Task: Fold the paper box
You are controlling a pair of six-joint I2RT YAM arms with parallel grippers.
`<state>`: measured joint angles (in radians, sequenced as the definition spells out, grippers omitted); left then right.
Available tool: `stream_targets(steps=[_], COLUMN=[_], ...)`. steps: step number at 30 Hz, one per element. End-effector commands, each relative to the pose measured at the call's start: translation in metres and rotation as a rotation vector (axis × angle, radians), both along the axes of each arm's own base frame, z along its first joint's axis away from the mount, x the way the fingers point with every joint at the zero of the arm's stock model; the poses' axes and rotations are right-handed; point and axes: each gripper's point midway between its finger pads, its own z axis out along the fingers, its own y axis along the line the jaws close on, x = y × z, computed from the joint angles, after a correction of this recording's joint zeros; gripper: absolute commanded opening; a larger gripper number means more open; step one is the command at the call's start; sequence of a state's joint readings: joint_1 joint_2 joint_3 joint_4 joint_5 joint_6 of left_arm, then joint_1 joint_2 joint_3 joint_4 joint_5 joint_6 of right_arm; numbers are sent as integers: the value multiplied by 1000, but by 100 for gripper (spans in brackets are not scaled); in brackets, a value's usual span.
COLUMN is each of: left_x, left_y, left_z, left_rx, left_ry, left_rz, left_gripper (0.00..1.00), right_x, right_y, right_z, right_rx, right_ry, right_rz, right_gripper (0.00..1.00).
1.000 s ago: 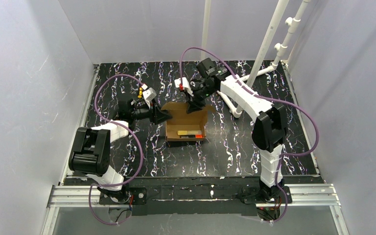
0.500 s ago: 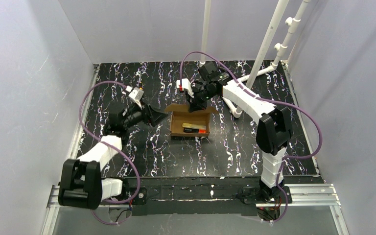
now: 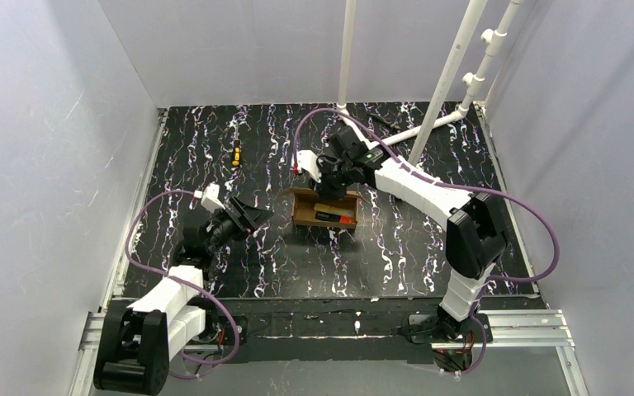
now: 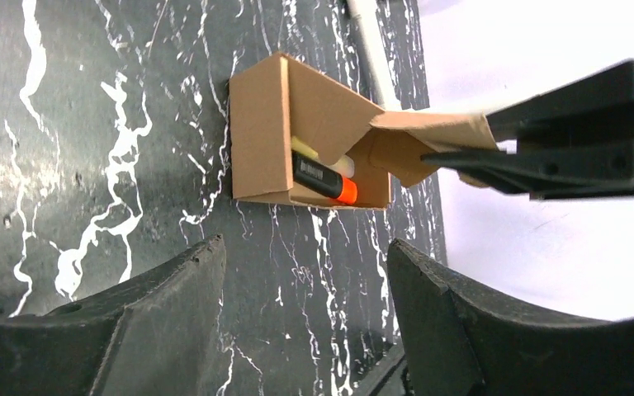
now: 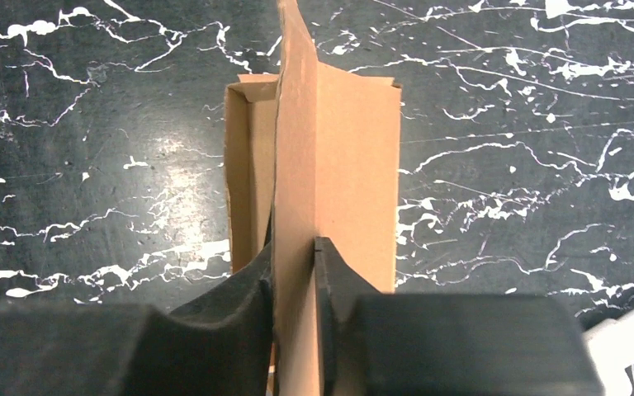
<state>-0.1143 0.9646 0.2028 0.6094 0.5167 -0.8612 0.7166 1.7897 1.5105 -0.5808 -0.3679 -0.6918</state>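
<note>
Right gripper [image 5: 293, 247]: pinched on box [image 5: 243, 181] flap [image 5: 338, 165], holding it upright for closing;
Left gripper [image 4: 305, 247]: wide, empty, clear of box.

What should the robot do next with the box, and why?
Probably the right pincer should swing the flap it pinches down over the paper box. The box is open on top with a marker inside, and the left pincer is open and well away from it.

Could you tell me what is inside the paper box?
A black, orange-tipped marker and a pale object beside it; the flap in the right gripper covers the rest.
</note>
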Motion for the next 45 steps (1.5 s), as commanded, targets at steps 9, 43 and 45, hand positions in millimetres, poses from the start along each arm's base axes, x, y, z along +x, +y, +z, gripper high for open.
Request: stream_targets(steps=[9, 43, 45], left_x=[0, 2, 2], left_y=[-1, 34, 43], left_z=[-2, 15, 7], left_rx=[-90, -107, -94], left_ry=[134, 168, 214], left_rz=[27, 94, 152], left_gripper=[70, 92, 98], right_x=[-47, -11, -19], right_y=[1, -15, -15], right_z=[14, -3, -18], right_rx=[40, 26, -2], right_ry=[56, 97, 110], right_rz=[134, -137, -106], right_gripper=[62, 13, 13])
